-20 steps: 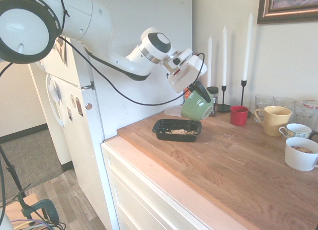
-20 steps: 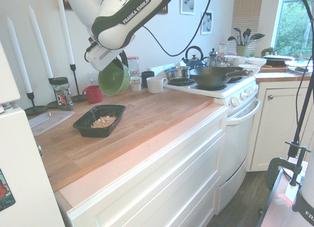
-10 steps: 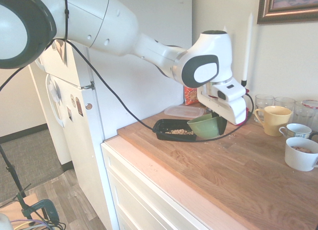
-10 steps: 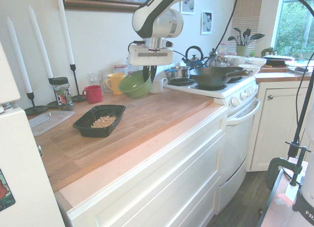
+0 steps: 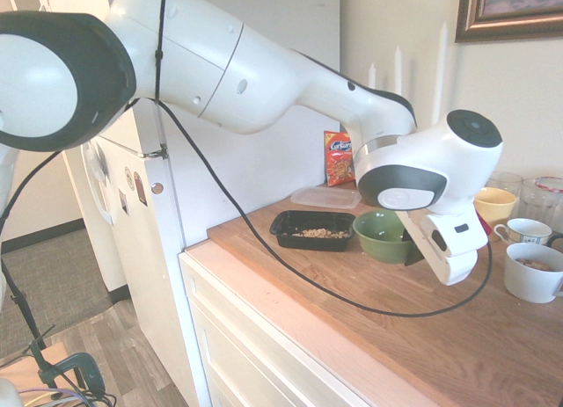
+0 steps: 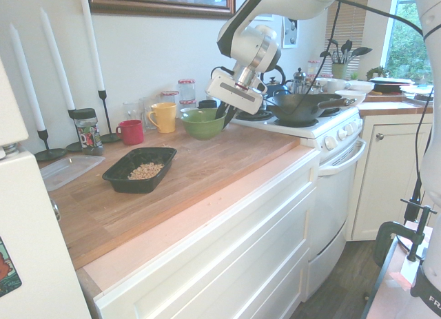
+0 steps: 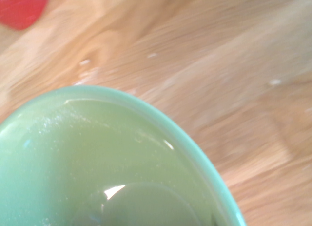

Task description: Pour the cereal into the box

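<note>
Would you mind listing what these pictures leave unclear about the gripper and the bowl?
- Gripper fingers: first exterior view, hidden behind the white hand; second exterior view, too small and dark to tell open from shut, or whether they grip the green bowl.
- Bowl's base: wrist view, blurred, though the inside looks empty.
- Contact of bowl with counter: not resolvable.
</note>
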You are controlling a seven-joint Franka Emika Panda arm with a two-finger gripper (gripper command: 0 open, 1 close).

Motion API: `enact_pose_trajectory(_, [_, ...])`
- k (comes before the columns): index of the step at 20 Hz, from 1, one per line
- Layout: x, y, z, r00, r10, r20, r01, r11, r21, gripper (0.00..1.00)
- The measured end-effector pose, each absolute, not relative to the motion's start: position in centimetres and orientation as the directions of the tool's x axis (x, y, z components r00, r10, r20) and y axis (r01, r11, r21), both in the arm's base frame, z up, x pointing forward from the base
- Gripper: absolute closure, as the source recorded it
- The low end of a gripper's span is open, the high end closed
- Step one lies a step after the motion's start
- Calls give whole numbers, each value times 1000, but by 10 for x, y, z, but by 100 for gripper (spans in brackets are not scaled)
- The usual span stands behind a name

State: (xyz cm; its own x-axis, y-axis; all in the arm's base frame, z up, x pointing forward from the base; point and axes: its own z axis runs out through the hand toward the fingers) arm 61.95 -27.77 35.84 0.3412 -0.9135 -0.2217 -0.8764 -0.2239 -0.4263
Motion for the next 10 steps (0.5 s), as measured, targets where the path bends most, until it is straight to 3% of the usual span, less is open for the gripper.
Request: enact_pose_trajectory(10, [643,-320,323,296,-925,-239,-900,-186,-393,100])
